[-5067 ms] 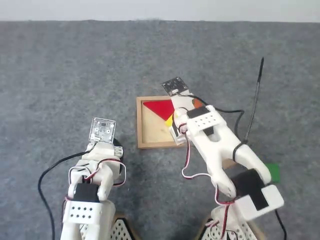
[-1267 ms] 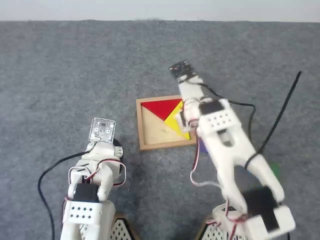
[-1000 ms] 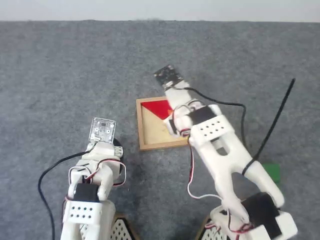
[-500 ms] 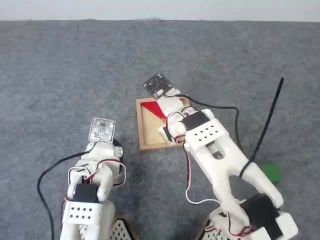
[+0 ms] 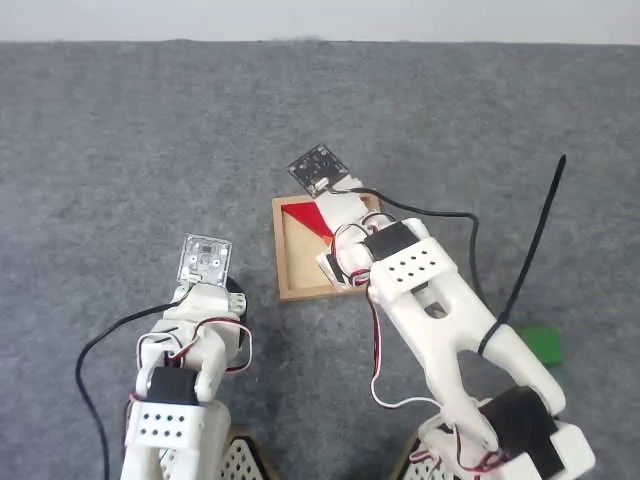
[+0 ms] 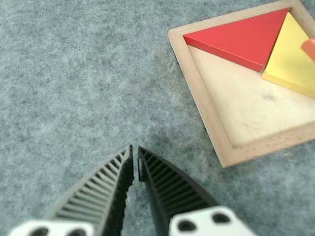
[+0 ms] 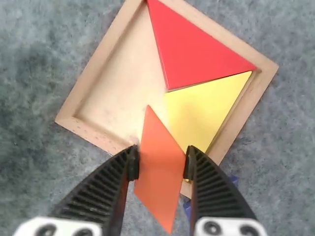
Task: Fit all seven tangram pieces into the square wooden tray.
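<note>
Right arm has swung left over the tray since a second ago.
Our left claw [image 6: 134,160], jaws together, sits at 8 o'clock of the tray [image 6: 197,93]. The right claw [image 7: 160,155] clamps the orange parallelogram [image 7: 160,184] above the 6 o'clock rim. We'd square it against the yellow triangle [image 7: 204,108], then lower it flat. A bluish scrap beneath it stays unclear.

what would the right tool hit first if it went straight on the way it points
The orange piece in the right tool would likely meet the tray's bare floor beside the yellow triangle first; depth is unclear.
</note>
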Controlling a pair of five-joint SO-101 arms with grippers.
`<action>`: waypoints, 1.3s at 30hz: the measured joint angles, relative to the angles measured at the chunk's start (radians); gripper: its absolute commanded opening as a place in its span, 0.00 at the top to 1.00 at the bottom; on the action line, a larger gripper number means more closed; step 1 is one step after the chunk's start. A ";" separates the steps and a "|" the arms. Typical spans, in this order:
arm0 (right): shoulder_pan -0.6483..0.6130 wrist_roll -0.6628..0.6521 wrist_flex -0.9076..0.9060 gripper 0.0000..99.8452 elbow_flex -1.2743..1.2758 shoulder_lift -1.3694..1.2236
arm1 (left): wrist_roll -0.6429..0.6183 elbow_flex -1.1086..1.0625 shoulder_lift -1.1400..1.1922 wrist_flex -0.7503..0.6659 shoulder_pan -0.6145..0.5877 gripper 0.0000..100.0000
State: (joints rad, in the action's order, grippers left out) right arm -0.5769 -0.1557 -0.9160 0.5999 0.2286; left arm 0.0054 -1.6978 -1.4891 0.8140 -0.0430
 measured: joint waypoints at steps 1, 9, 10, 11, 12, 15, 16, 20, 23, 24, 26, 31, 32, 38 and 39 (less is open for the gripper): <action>0.000 0.005 0.000 0.90 0.000 0.000 | 0.000 0.000 0.000 0.000 0.000 0.98; 0.000 0.029 0.000 0.90 0.009 0.000 | 0.000 0.000 0.000 0.000 0.000 0.98; 0.000 0.031 0.000 0.90 0.009 0.000 | 0.000 0.000 0.000 0.000 0.000 0.98; 0.000 0.034 0.000 0.90 0.009 0.000 | 0.000 0.000 0.000 0.000 0.000 0.98; 0.000 0.035 0.000 0.90 0.009 0.000 | 0.000 0.000 0.000 0.000 0.000 0.98; 0.000 0.035 0.000 0.90 0.009 0.000 | 0.000 0.000 0.000 0.000 0.000 0.98; 0.000 0.035 0.000 0.90 0.009 0.000 | 0.000 0.000 0.000 0.000 0.000 0.98; 0.000 0.035 0.000 0.90 0.009 0.000 | 0.000 0.000 0.000 0.000 0.000 0.98; 0.000 0.035 0.000 0.90 0.009 0.000 | 0.000 0.000 0.000 0.000 0.000 0.98; 0.000 0.035 0.000 0.90 0.009 0.000 | 0.000 0.000 0.000 0.000 0.000 0.98; 0.000 0.035 0.000 0.90 0.009 0.000 | 0.000 0.000 0.000 0.000 0.000 0.98; 0.000 0.035 0.000 0.90 0.009 0.000 | 0.000 0.000 0.000 0.000 0.000 0.98; 0.000 0.038 0.000 0.90 0.009 0.000 | 0.000 0.000 0.000 0.000 0.000 0.98; 0.000 0.064 0.000 0.90 0.009 0.000 | 0.000 0.000 0.000 0.000 0.000 0.98; 0.000 0.064 0.000 0.90 0.009 0.000 | 0.000 0.000 0.000 0.000 0.000 0.98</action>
State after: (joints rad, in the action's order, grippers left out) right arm -0.5769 -0.0913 -0.9160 0.6091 0.2286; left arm 0.0054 -1.6978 -1.4891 0.8140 -0.0430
